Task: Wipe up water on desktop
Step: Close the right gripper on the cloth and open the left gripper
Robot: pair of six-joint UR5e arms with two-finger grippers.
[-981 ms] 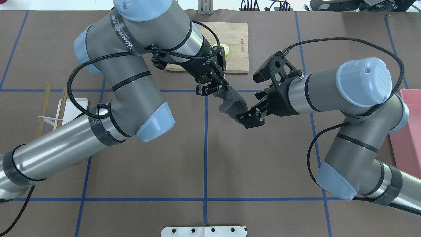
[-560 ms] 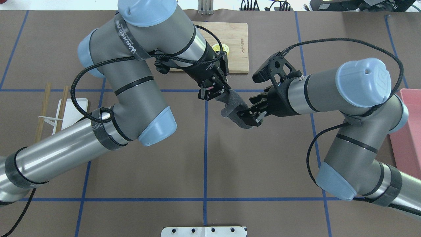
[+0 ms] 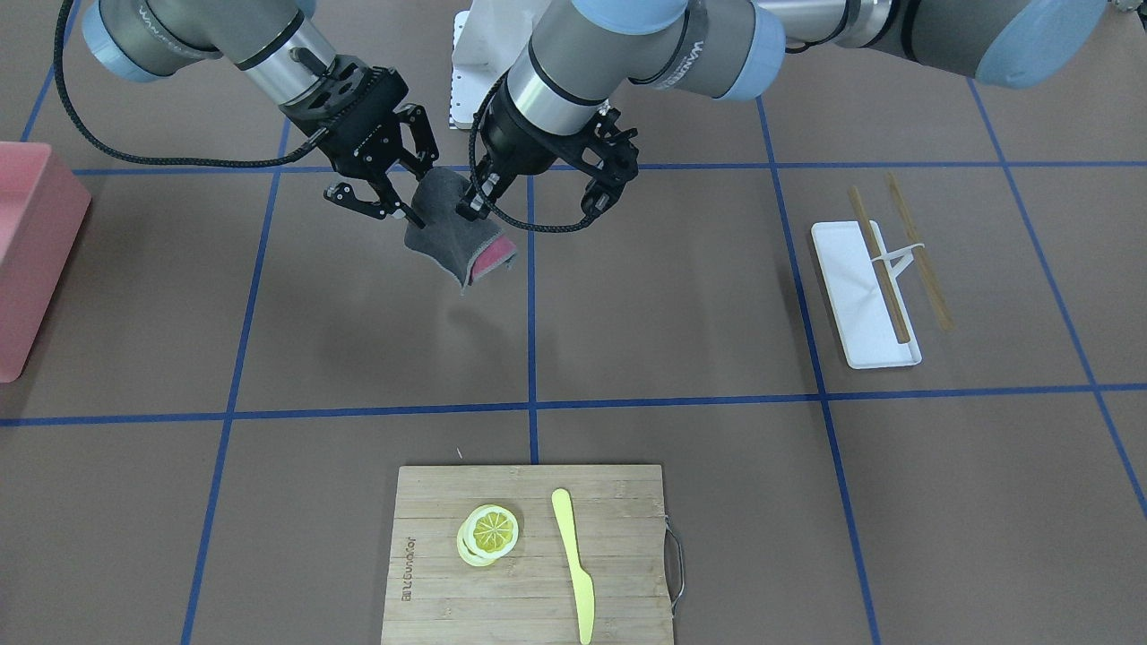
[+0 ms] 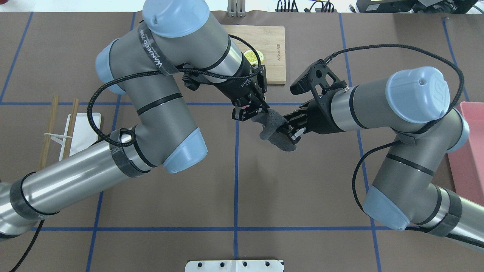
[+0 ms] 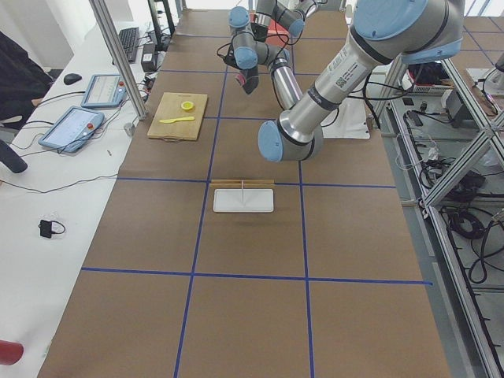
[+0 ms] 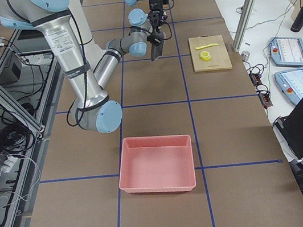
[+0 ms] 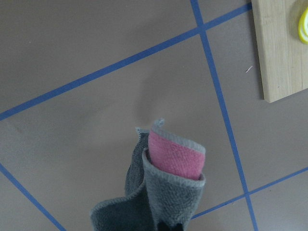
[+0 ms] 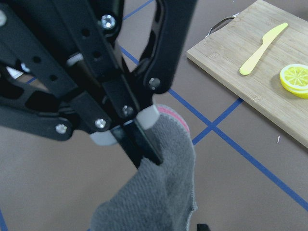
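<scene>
A grey cloth (image 3: 452, 237) with a pink inner face hangs in the air above the brown desktop (image 3: 681, 296), which is crossed by blue tape lines. My left gripper (image 4: 261, 109) is shut on the cloth's upper end. The left wrist view shows the cloth (image 7: 168, 192) dangling below it. My right gripper (image 4: 288, 133) has come in from the other side and is closing on the cloth's lower part (image 4: 274, 130). The right wrist view shows the left gripper (image 8: 130, 130) pinching the cloth (image 8: 154, 192). I see no water on the desktop.
A bamboo cutting board (image 3: 618, 537) with a lemon slice (image 3: 488, 530) and a yellow knife (image 3: 573, 564) lies on the far side. A white tray (image 3: 865, 296) with chopsticks sits on my left. A pink bin (image 4: 467, 158) sits on my right.
My right gripper was open beside the cloth and is now closing onto its lower part. My left arm has shifted slightly right and toward me with the cloth.
</scene>
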